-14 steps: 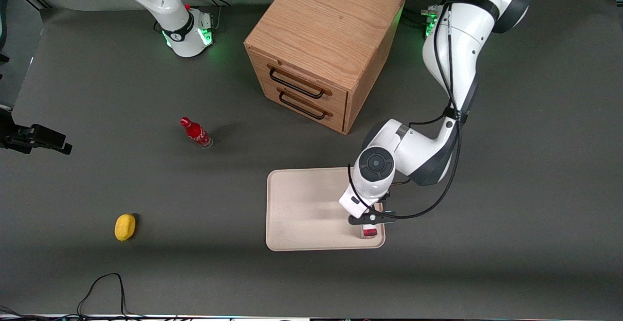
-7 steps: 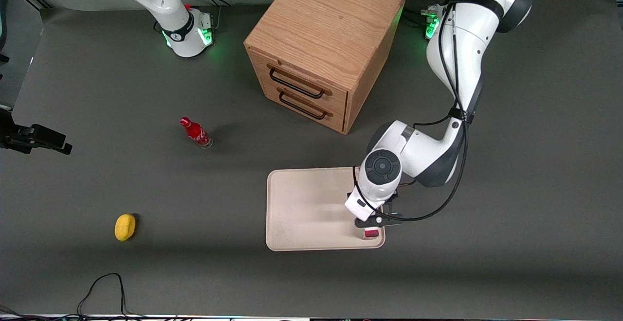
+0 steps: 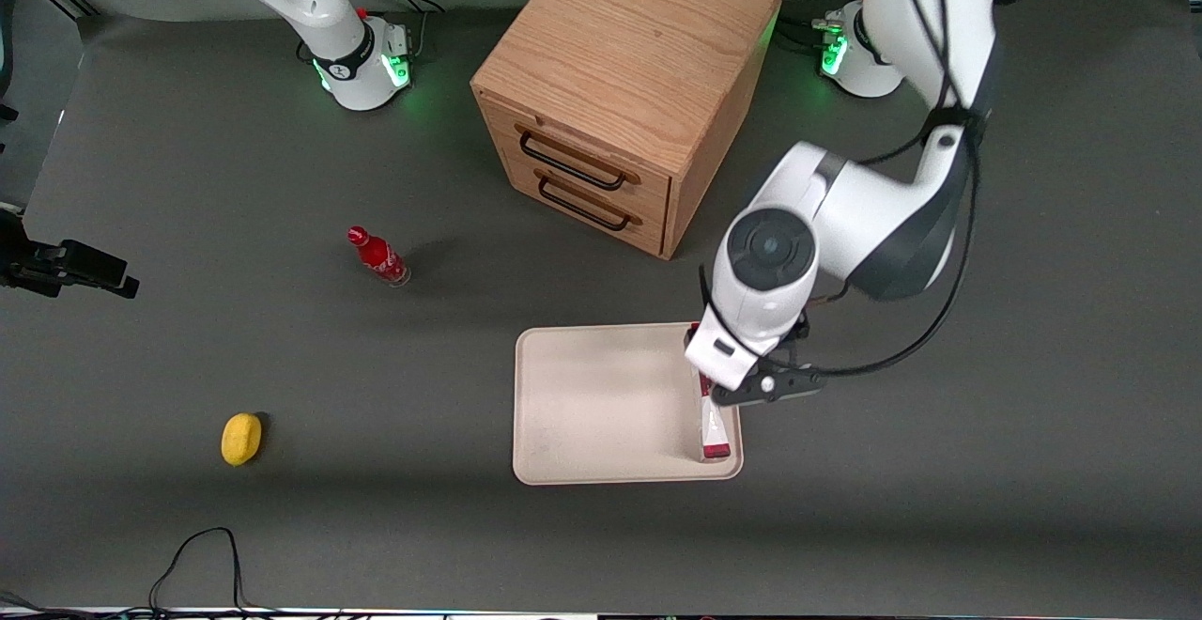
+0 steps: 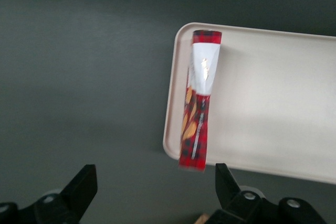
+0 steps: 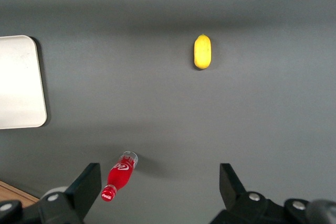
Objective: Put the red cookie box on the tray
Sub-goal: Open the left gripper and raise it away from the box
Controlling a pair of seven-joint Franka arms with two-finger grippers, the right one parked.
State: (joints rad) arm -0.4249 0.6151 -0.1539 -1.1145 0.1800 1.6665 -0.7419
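The red cookie box (image 3: 714, 434) (image 4: 199, 114) lies on the cream-white tray (image 3: 601, 404) (image 4: 273, 103), along the rim nearest the working arm's end of the table. One of its ends reaches the tray's corner rim. My left gripper (image 4: 155, 178) (image 3: 737, 368) hangs above the box and apart from it. It is open, with nothing between its fingers. In the front view the wrist covers the box's end that is farther from the camera. A corner of the tray (image 5: 18, 82) shows in the right wrist view.
A wooden drawer cabinet (image 3: 620, 85) stands farther from the front camera than the tray. A small red bottle (image 3: 378, 256) (image 5: 119, 177) and a yellow object (image 3: 241, 439) (image 5: 202, 52) lie toward the parked arm's end. A black cable (image 3: 197, 554) loops at the table's front edge.
The gripper has risen and drawn back from the front camera, off the cookie box. More of the box now shows, lying where it was on the tray.
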